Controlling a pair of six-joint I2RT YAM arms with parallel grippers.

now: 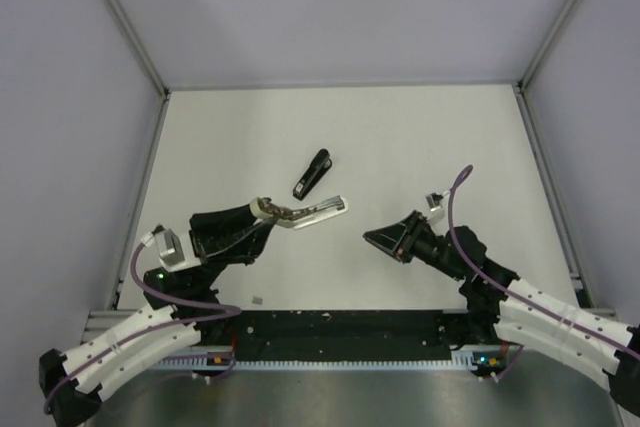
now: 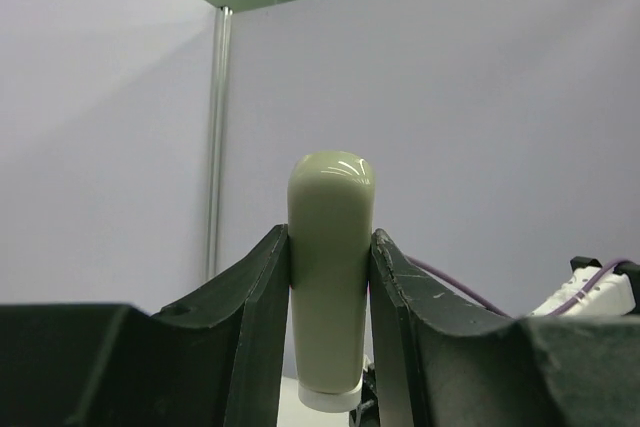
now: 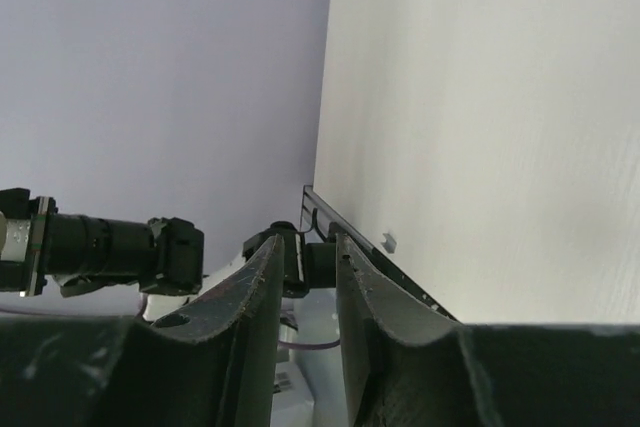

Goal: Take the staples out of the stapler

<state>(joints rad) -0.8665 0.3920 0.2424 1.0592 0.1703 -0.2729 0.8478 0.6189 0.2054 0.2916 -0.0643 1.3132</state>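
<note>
1. A small grey piece lies on the tabletop just inside the near edge, left of centre. It is too small to identify.
2. The left tool is above the near-left part of the tabletop, pointing toward the right edge. Its jaws are clamped on a pale stapler, swung open. In the left wrist view, both fingers press the pale stapler's sides, and its rounded end stands clear beyond the tips.
3. The right tool is above the near-right part of the tabletop, pointing toward the left edge and facing the free end of the pale stapler, with a gap between them. In the right wrist view its jaws stand a narrow gap apart with nothing between them.
4. A second stapler is black and slim. It lies on the tabletop near the centre, just beyond the pale one and apart from it, angled toward the far-right corner. Neither tool touches it.
</note>
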